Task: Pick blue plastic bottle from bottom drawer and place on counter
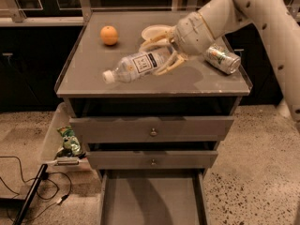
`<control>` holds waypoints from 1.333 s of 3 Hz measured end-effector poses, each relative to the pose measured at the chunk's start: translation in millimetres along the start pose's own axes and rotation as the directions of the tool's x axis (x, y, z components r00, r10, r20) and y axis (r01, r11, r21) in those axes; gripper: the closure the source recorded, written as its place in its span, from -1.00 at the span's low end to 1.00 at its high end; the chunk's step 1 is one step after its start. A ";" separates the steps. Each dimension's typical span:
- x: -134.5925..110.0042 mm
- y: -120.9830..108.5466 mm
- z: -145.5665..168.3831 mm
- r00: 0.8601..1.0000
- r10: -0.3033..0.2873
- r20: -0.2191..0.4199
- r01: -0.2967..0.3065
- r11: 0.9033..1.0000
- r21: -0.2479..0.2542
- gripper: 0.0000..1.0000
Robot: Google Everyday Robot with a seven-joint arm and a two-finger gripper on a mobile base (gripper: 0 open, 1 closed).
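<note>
The blue plastic bottle [136,65] is clear, with a white cap and a pale label. My gripper [161,56] is shut on its base end and holds it nearly level, cap pointing left, over the middle of the counter [93,74]. The bottle does not touch the counter. The bottom drawer [151,198] is pulled open below, and its grey floor shows nothing in it.
An orange [109,35] sits at the counter's back left. A white bowl [152,32] is partly hidden behind my gripper. A dented green-and-silver can [221,58] lies at the right. A bin with a green packet [69,142] stands on the floor left of the cabinet.
</note>
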State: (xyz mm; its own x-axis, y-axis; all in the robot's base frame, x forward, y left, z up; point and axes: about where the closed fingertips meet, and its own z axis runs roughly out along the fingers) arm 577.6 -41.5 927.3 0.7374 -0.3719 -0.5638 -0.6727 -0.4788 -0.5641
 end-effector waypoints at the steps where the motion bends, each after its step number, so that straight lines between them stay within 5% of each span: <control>1: 39.5 -6.8 11.0 0.989 0.147 0.008 -0.148 0.987 0.056 1.00; 2: 81.9 12.4 -2.3 0.948 0.319 -0.019 -0.312 0.938 0.150 1.00; 3: 102.6 24.2 -18.5 0.907 0.419 -0.051 -0.396 0.887 0.236 1.00; 4: 103.2 16.9 -26.0 0.890 0.450 -0.076 -0.413 0.866 0.283 1.00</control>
State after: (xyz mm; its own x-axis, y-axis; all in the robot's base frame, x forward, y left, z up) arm 643.9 -108.6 875.2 0.3585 -0.6064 -0.7097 -0.9040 -0.0358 -0.4260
